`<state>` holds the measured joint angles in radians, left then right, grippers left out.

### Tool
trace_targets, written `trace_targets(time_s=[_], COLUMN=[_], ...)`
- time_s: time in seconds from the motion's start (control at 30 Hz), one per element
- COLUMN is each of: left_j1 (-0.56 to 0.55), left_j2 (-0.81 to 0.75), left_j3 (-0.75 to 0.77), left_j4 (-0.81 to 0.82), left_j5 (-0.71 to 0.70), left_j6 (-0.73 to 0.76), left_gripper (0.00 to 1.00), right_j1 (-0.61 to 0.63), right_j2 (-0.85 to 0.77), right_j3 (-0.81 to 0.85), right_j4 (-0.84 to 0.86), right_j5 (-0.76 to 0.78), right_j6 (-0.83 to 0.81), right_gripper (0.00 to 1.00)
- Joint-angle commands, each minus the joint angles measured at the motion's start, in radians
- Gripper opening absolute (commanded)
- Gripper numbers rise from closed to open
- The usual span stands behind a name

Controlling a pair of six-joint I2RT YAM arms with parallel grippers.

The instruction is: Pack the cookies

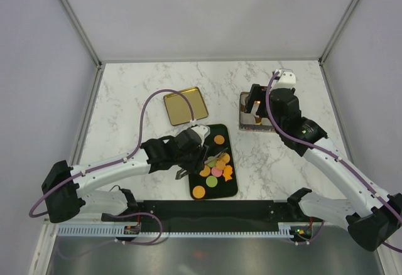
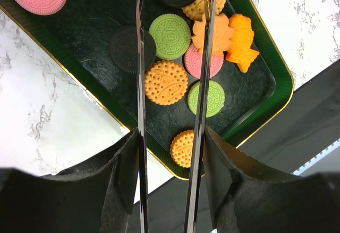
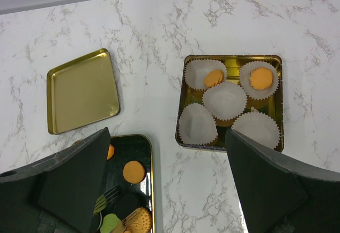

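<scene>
Cookies (image 1: 217,165) in orange, pink, green and dark brown lie on the black tray (image 1: 220,188). In the left wrist view I see a round orange cookie (image 2: 166,82), a green one (image 2: 169,36), a dark one (image 2: 127,49) and an orange star-like one (image 2: 215,33). My left gripper (image 1: 202,152) holds metal tongs (image 2: 141,84). The tongs' blades are apart over the cookies, with the orange one between them. My right gripper (image 1: 254,102) is open and empty above the gold tin (image 3: 232,57). Two of the tin's paper cups hold orange cookies (image 3: 214,77).
The tin's gold lid (image 1: 185,105) lies upside down on the marble table, behind the tray and left of the tin. The other paper cups (image 3: 224,99) in the tin are empty. A black strip runs along the table's near edge (image 1: 207,209).
</scene>
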<state>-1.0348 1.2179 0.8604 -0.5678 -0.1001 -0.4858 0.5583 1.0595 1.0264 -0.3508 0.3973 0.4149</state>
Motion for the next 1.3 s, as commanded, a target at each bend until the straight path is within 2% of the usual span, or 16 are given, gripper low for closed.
trace_targets(time_s=[0.0,0.47,1.03,1.17,1.27], left_j1=[-0.007,-0.007,-0.005,-0.005,0.002], left_j2=[0.005,0.003,-0.05,-0.002,0.072], left_j3=[0.003,0.015,0.13,0.21,0.261], left_j4=[0.046,0.049,-0.038,-0.024,0.049], left_j5=[0.011,0.008,-0.064,-0.111,-0.138], left_j6=[-0.023,-0.036,-0.014,0.012,0.05], left_gripper=[0.56,0.47,0.44,0.43,0.44], right_j1=[-0.003,-0.001,-0.003,-0.003,-0.003], right_j2=[-0.004,-0.001,-0.007,-0.019,-0.024], right_j3=[0.003,0.009,0.017,0.026,0.031], right_j4=[0.033,0.035,0.033,0.032,0.027], right_j5=[0.0,-0.006,0.001,0.011,0.023], right_j6=[-0.002,-0.005,-0.007,-0.008,-0.005], right_gripper=[0.98,0.98,0.98,0.98,0.98])
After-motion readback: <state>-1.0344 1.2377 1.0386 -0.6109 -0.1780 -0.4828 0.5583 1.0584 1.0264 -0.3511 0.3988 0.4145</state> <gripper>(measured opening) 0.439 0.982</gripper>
